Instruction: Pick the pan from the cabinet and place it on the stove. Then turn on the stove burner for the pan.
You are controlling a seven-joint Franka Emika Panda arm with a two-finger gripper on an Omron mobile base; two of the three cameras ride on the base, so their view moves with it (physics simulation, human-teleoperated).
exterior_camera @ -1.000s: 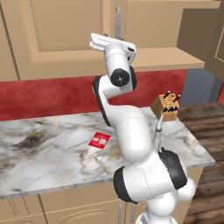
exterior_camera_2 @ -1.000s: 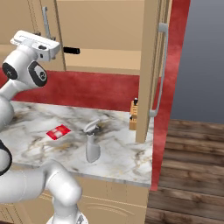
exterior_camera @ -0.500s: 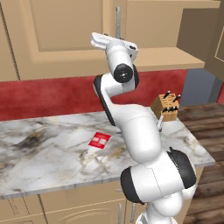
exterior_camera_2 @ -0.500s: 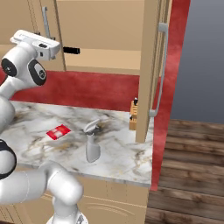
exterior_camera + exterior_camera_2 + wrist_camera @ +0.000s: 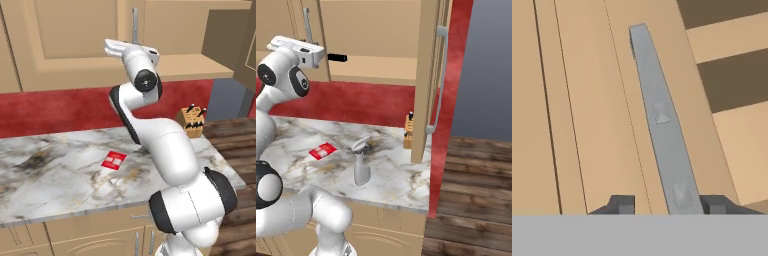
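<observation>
— How is the gripper [image 5: 668, 204] sitting?
— Fingers spread, holding nothing, straddling the cabinet [image 5: 587, 110] door's silver bar handle [image 5: 662, 120].
— The pan [image 5: 337, 58]?
— Its black handle is poking from the open shelf.

my arm rises from the base in a steep s-curve: the big lower joint sits low, the white forearm leans up and back, and the elbow folds sharply near the top. my wrist is raised high and turned so the hand lies roughly level, pointing away from the base. in the hand view my gripper [image 5: 667, 205] shows two small dark fingertips [image 5: 622, 204] set apart, jaws spread wide with a gap between them. in the right base view my gripper [image 5: 320, 55] sits at the end of the flat white hand.
</observation>
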